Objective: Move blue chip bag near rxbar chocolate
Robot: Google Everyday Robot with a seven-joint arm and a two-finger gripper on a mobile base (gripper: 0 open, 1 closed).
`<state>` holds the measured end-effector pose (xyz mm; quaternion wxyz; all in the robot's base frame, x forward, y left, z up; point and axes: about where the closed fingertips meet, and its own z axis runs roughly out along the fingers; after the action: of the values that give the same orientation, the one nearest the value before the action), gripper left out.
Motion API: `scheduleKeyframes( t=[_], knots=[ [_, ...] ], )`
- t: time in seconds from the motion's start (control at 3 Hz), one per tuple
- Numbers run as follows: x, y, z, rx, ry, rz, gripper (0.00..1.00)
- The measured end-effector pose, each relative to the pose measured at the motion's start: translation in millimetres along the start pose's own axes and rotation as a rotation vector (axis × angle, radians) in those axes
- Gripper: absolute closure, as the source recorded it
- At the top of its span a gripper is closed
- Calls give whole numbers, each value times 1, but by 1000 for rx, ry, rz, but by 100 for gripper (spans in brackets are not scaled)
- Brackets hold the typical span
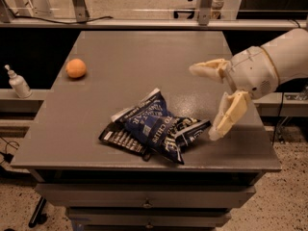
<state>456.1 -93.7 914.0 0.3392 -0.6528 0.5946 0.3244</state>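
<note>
The blue chip bag [154, 123] lies crumpled on the grey table [144, 57] near its front edge. The rxbar chocolate [120, 138], a flat black bar with rows of white text, lies at the bag's left side, touching it and partly under it. My gripper [203, 103] is just right of the bag, open wide and empty. One finger points left above the bag's right end and the other points down beside it. Neither finger touches the bag.
An orange [76, 68] sits at the table's left side. A small white bottle [18, 82] stands on a lower ledge left of the table. Metal frame legs [204, 4] stand behind the table's far edge.
</note>
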Motion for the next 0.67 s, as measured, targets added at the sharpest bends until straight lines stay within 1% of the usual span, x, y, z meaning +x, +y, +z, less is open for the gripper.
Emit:
scheduleKeyframes(
  t=[0.33,0.67],
  knots=[
    [-11,-20,-31,55,17,-55,0],
    [-24,-47,-71,111,25,-122,0]
  ],
)
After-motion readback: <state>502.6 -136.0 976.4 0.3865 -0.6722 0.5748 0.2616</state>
